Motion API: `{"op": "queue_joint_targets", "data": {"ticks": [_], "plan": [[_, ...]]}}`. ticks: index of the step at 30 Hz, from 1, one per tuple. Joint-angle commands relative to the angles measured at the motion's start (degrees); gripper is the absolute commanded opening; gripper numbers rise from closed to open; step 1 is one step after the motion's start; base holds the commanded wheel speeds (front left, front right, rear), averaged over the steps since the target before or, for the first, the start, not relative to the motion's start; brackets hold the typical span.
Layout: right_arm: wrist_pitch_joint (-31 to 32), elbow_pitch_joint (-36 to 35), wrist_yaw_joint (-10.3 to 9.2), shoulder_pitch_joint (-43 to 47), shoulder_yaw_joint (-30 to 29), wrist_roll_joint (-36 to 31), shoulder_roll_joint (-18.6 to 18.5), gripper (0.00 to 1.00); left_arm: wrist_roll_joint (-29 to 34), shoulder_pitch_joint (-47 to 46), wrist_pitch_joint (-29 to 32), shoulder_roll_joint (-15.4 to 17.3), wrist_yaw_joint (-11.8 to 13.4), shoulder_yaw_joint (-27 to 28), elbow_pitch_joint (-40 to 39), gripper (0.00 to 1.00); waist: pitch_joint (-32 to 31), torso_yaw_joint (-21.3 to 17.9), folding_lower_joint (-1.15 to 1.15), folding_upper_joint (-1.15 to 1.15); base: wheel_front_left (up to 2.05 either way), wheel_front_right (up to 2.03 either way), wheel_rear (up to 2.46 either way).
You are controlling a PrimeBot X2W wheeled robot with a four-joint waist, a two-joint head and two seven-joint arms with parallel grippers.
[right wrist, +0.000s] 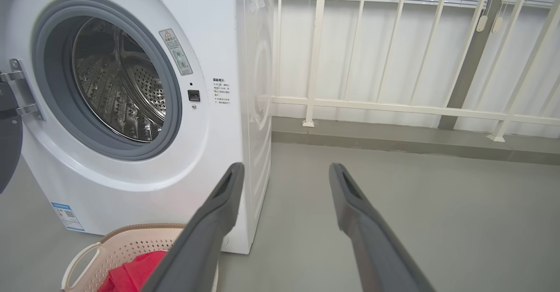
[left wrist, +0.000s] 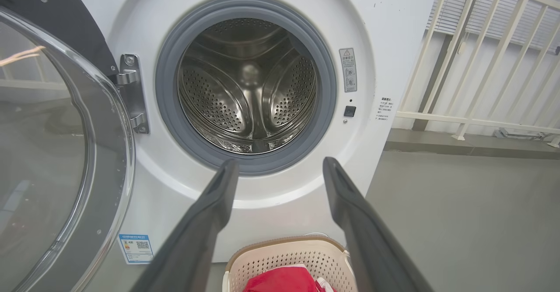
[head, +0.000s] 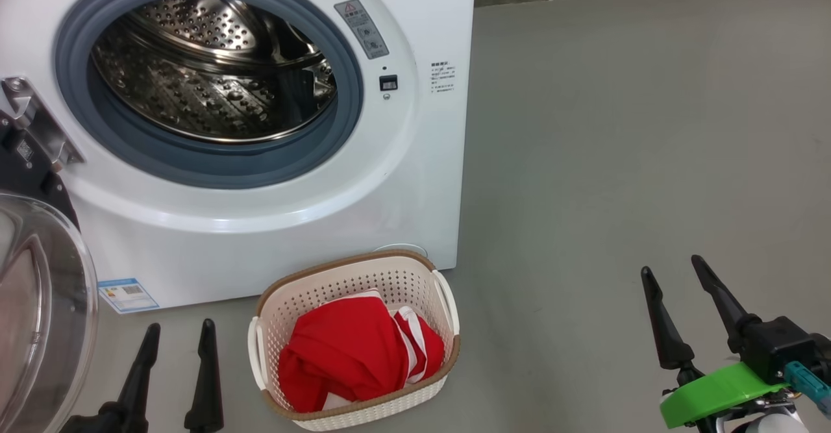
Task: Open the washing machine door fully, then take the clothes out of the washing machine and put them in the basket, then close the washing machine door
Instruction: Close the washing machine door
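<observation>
The white washing machine (head: 402, 180) fills the upper left of the head view, and its steel drum (head: 214, 69) holds nothing that I can see. The washing machine door (head: 39, 303) hangs swung open at the far left, also seen in the left wrist view (left wrist: 52, 152). On the floor in front stands the basket (head: 354, 342) with the red clothes (head: 350, 348) inside. My left gripper (head: 178, 332) is open, left of the basket, empty. My right gripper (head: 675, 277) is open at the lower right, over bare floor, far from the basket.
Grey floor (head: 617, 160) stretches to the right of the machine. A white railing (right wrist: 393, 108) on a low kerb runs behind it. The open door takes up the space at the machine's left.
</observation>
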Motion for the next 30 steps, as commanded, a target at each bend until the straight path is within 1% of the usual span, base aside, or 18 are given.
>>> {"op": "queue_joint_targets", "data": {"ticks": [1, 9, 15, 22, 23, 24, 30], "plan": [[-0.37, -1.16, 0.02, -2.97, 1.47, 0.33, -0.86, 1.00, -0.25, -1.14, -0.70, 0.47, 0.50, 1.99, -1.93, 1.00, 0.01, 0.08, 0.00, 0.00, 0.00, 0.00, 0.00], [-0.37, -1.08, 0.02, -2.97, 1.55, -0.11, -0.97, 1.00, -0.40, -1.24, -0.70, 0.46, 1.62, 2.07, -1.70, 1.00, -0.17, 1.19, 0.00, 0.00, 0.00, 0.00, 0.00], [-0.37, -0.86, 0.02, -2.72, 1.78, -0.17, -0.80, 1.00, 0.03, -1.74, -0.70, 0.46, 2.05, 2.56, -1.06, 1.00, -0.66, 3.54, 0.00, 0.00, 0.00, 0.00, 0.00], [-0.37, -1.00, 0.02, -2.50, 2.64, 0.15, -0.46, 1.00, -0.35, -1.56, -0.70, 0.46, 2.25, 2.94, -1.27, 1.00, -1.36, 8.30, 0.00, 0.00, 0.00, 0.00, 0.00], [-0.37, -1.03, 0.02, -2.50, 2.87, 0.19, -0.47, 1.00, -0.02, -1.39, -0.70, 0.46, 2.22, 3.15, -1.38, 1.00, -1.54, 9.89, 0.00, 0.00, 0.00, 0.00, 0.00], [-0.37, -1.03, 0.02, -2.50, 2.87, 0.19, -0.47, 1.00, -0.02, -1.39, -0.70, 0.46, 2.22, 3.15, -1.38, 1.00, -1.54, 9.89, 0.00, 0.00, 0.00, 0.00, 0.00], [-0.37, -1.10, 0.02, -2.72, 3.28, 0.36, -0.37, 1.00, 0.58, -1.01, -0.70, 0.46, 2.18, 4.03, -1.59, 1.00, -1.93, 14.50, 0.00, 0.00, 0.00, 0.00, 0.00]]}}
